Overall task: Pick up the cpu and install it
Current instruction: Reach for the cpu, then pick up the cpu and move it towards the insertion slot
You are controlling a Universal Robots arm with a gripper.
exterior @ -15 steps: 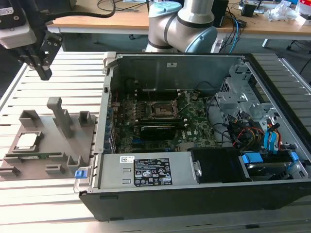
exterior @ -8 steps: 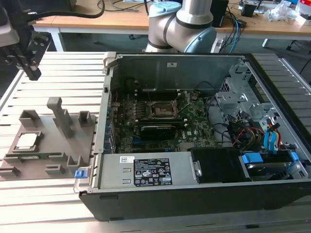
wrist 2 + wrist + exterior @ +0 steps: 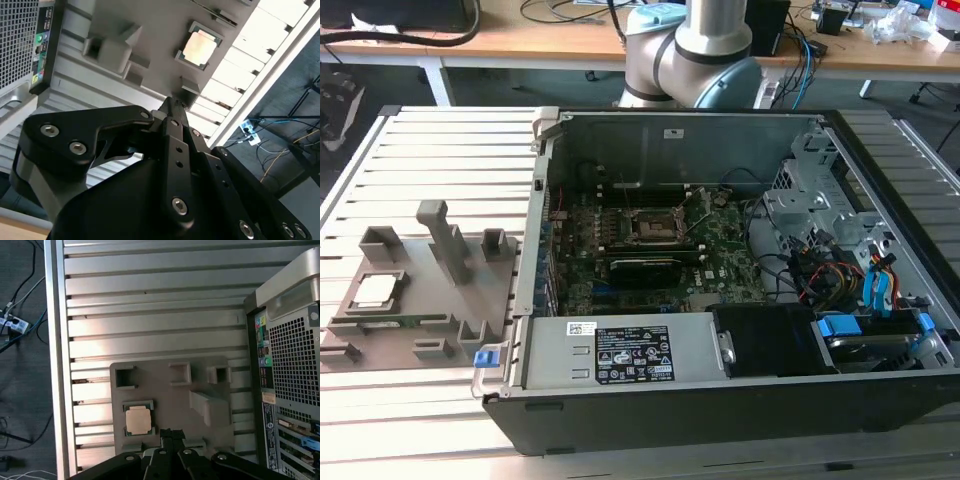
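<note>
Silvery square cpu (image 3: 138,420), pale rim, flat in grey tray (image 3: 165,400)

We locate the cpu (image 3: 375,290) at the lower left of the exterior view. It is a small, flat, square chip with a dull silvery lid and a thin pale rim. It lies level, lid up, in a framed pocket of the grey holder plate (image 3: 420,300), with nothing touching it.

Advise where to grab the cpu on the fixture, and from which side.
Take the cpu by two opposite edges, mid-span, coming straight down from above. It lies flat, top up, in the grey fixture, whose raised brackets seem to hug its corners, leaving little else to pinch.
</note>
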